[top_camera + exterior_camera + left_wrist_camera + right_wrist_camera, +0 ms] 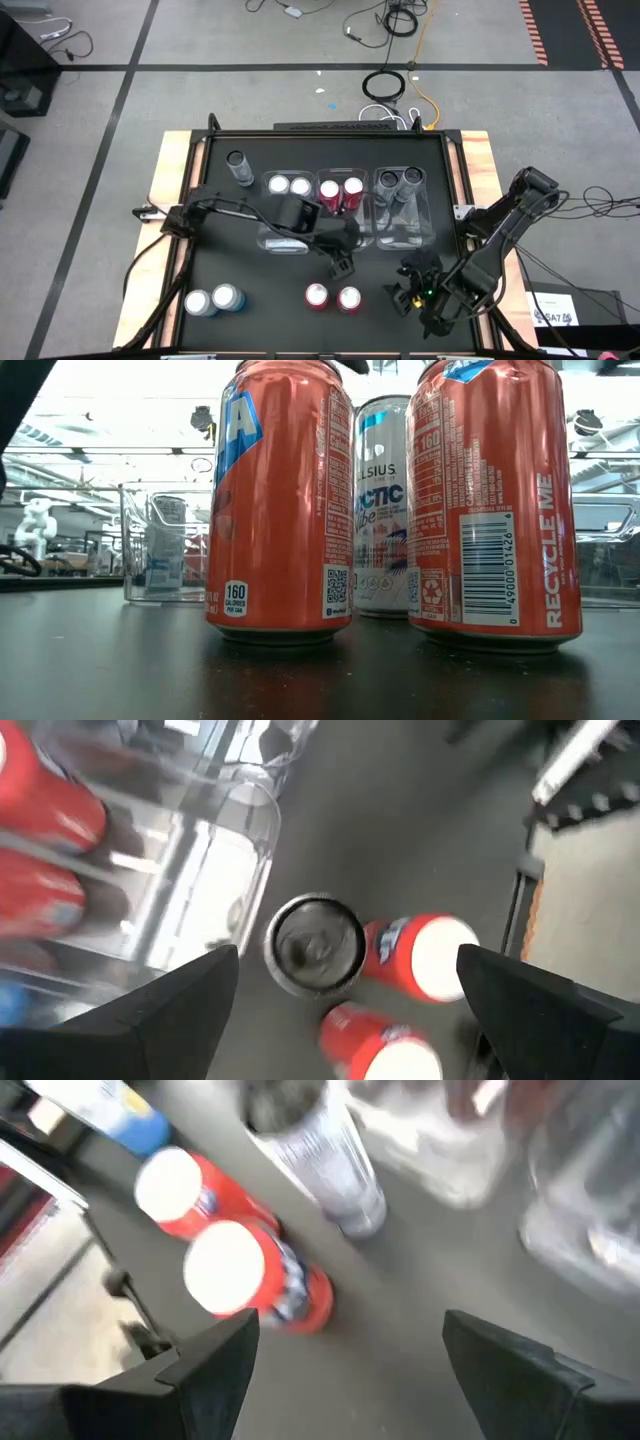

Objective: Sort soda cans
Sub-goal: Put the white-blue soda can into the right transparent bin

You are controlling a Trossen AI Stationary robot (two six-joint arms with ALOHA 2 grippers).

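Two glossy red cans (333, 297), smooth cylinders with silvery tops, upright side by side near the front edge of matte black table (210, 230). Behind them, a pale can (314, 943) directly under left gripper (341, 266), blunt dark fingers spread wide around nothing. Clear rigid plastic bins (345, 208) holding paired light, red and grey cans. Right gripper (412, 285) nearby, likewise parted, empty.
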